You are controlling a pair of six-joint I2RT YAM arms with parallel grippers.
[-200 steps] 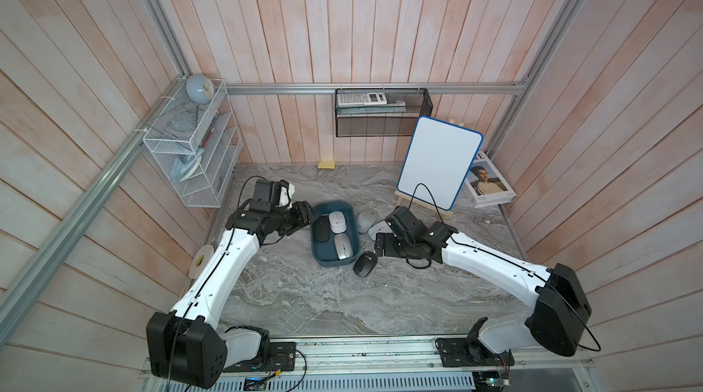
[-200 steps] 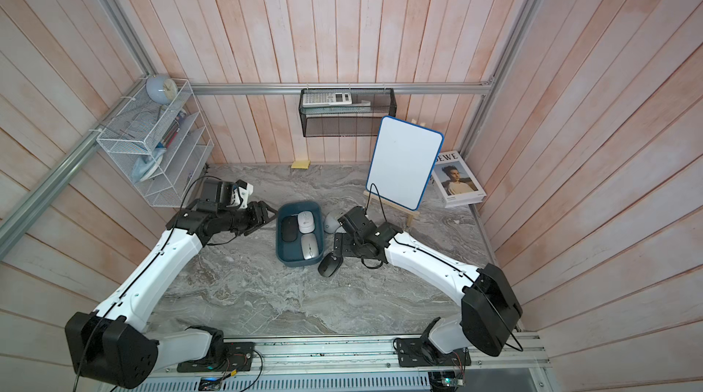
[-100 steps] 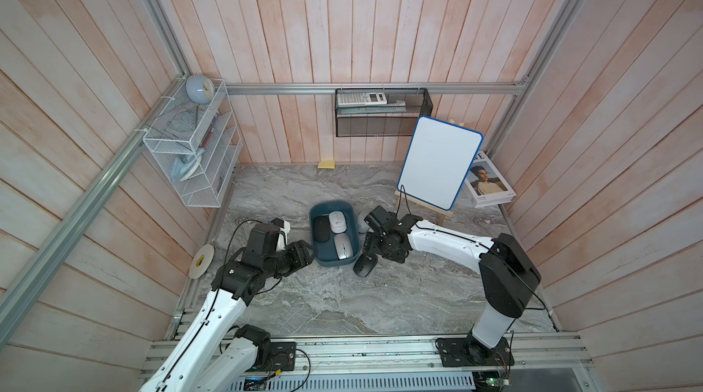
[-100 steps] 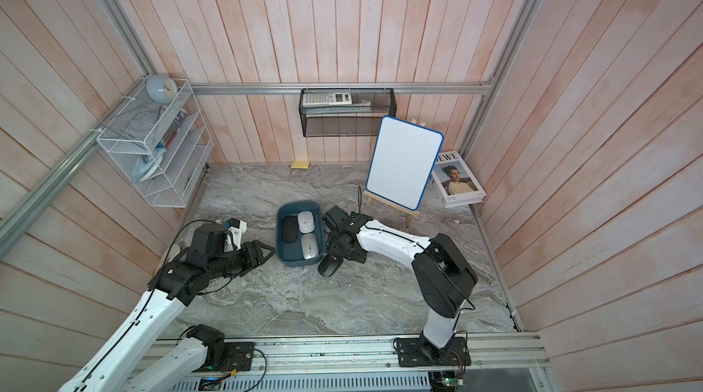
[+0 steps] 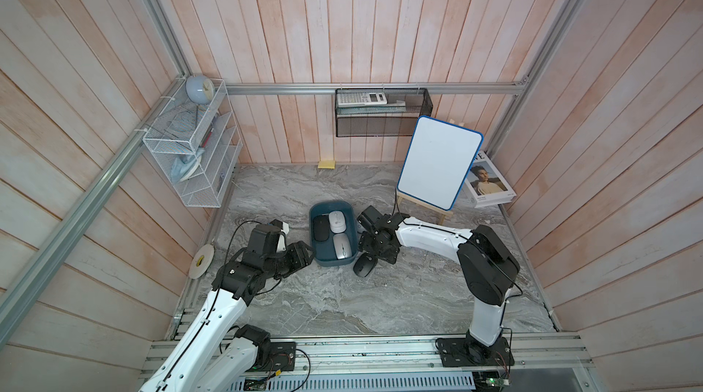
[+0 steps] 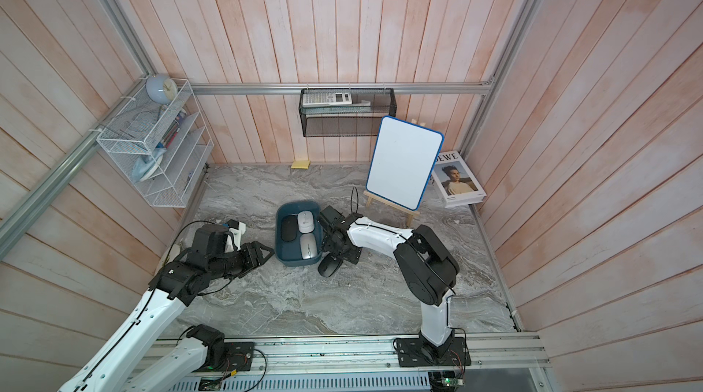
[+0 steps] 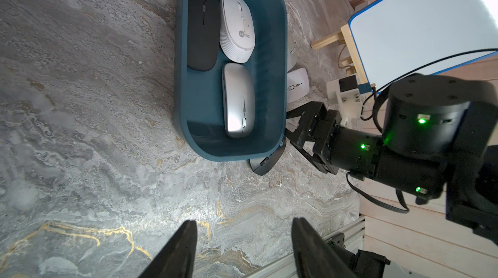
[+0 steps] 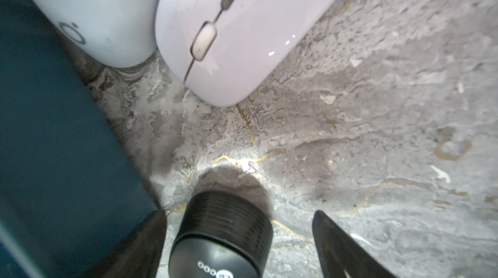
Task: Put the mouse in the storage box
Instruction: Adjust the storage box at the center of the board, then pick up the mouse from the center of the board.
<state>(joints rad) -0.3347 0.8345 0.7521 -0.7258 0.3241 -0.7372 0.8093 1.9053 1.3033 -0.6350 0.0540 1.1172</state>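
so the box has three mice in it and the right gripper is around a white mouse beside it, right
Not white: the right wrist view shows a black mouse between the fingers of the right gripper. The rest stands: the storage box holds three mice, black, white and silver, and this one lies beside it.

Both top views are evenly and softly lit, with faint shadows and straight lines bowed toward the edges, whereas the whiteboard is partly blown out by glare in the left wrist view and the black mouse is rendered slightly soft in the right wrist view.
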